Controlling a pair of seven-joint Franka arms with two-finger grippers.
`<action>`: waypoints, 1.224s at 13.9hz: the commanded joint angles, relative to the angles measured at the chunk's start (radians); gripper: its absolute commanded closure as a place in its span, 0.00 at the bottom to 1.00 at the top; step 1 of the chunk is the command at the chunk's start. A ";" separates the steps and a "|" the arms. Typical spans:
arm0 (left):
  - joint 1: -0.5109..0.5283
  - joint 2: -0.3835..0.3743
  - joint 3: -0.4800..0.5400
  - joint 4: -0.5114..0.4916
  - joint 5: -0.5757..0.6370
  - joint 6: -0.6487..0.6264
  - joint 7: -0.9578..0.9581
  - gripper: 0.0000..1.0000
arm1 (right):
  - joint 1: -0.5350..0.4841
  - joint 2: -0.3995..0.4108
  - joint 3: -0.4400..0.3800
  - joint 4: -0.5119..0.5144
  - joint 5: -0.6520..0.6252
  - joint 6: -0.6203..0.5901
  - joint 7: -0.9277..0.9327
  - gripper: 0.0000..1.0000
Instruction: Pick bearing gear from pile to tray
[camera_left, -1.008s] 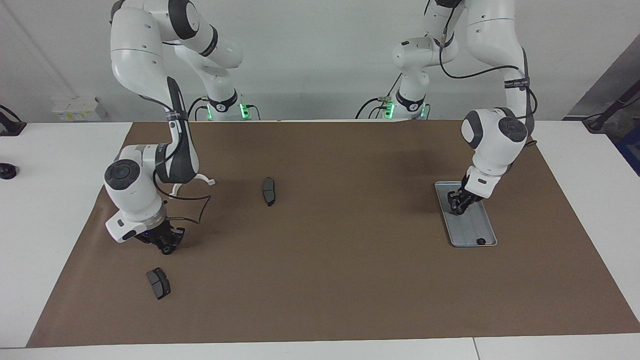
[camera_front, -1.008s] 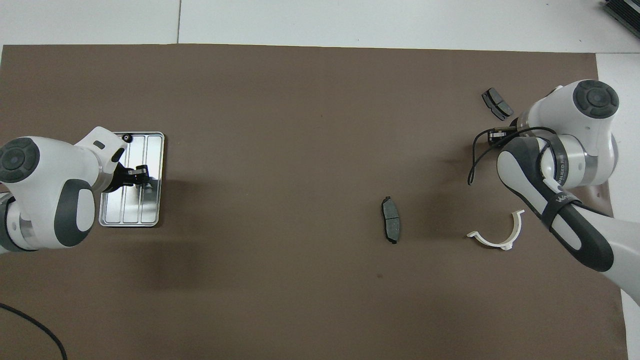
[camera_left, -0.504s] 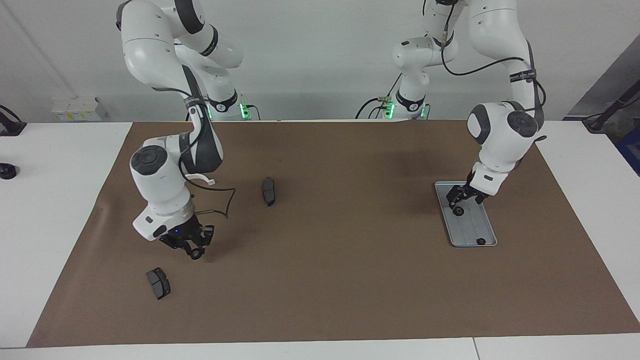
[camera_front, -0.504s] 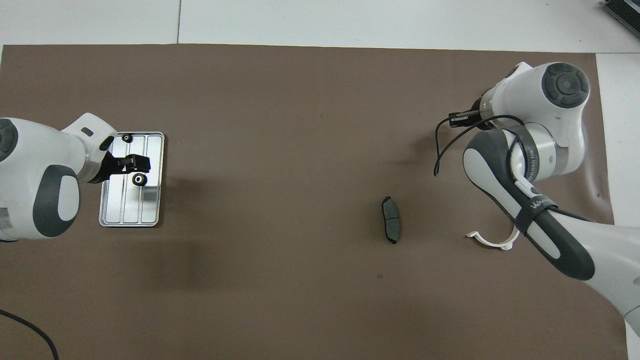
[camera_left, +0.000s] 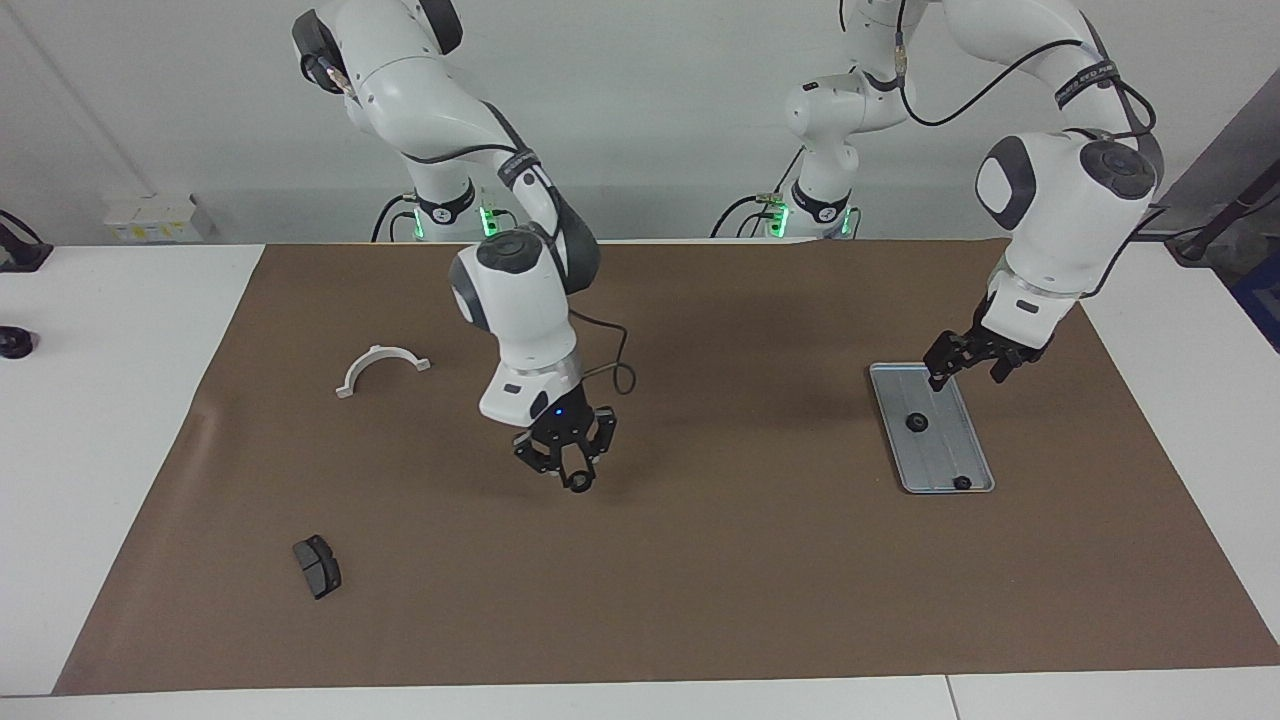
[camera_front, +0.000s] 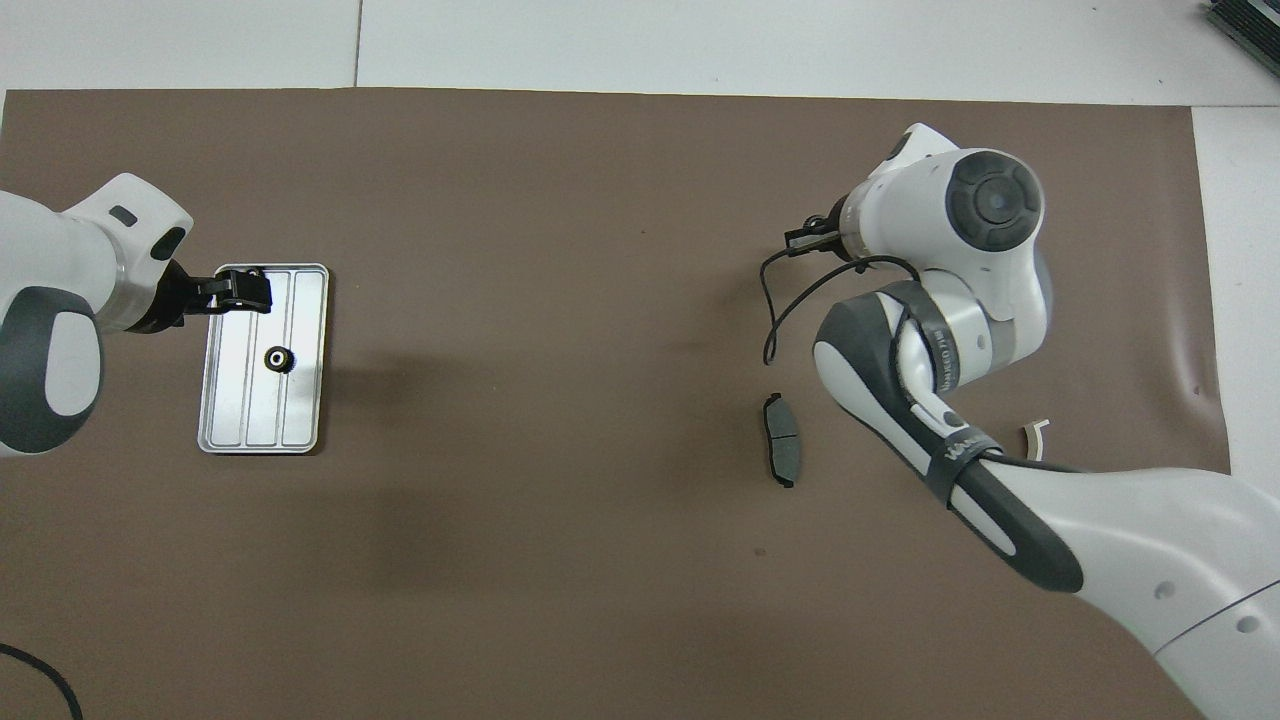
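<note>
Two white Franka arms work over a brown mat (camera_left: 700, 560) spread on the white counter (camera_left: 110, 400), with the silver-grey tray (camera_left: 950, 462) at the left arm's end as the landmark.

The tray lies flat on the mat, long side running toward the robots. Two small black bearing gears sit in it: one bearing gear (camera_left: 915, 422) about the middle of the tray, shown in the overhead view at (camera_front: 277, 359), and a second gear (camera_left: 962, 482) in the tray's corner farthest from the robots.

The left pincer (camera_left: 968, 362) hangs in the air over the tray's end farthest from the robots, its fingers spread wide and holding nothing; seen from above (camera_front: 240, 293) it covers the tray's corner.

The right pincer (camera_left: 578, 478) hovers above the bare mat, well apart from the tray toward the right arm's end. Its fingertips are drawn close on a small dark ring-shaped part, apparently another bearing gear, though the view is too coarse to be sure.

A dark brake pad (camera_left: 317, 566) lies on the mat still farther from the tray. Another pad (camera_front: 781, 452) shows only from above, beside the right arm. A white curved clip (camera_left: 381, 367) rests near the right arm's base.
</note>
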 joint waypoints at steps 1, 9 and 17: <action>-0.002 0.009 -0.020 0.104 -0.008 -0.129 0.024 0.00 | 0.067 0.034 -0.005 0.064 0.005 0.008 0.054 0.82; -0.017 0.040 -0.040 0.106 0.013 -0.067 0.091 0.00 | 0.280 0.163 -0.014 0.121 -0.172 0.065 0.380 0.84; -0.084 0.132 -0.040 0.062 0.018 0.128 -0.083 0.00 | 0.312 0.155 -0.009 0.123 -0.178 -0.063 0.489 0.51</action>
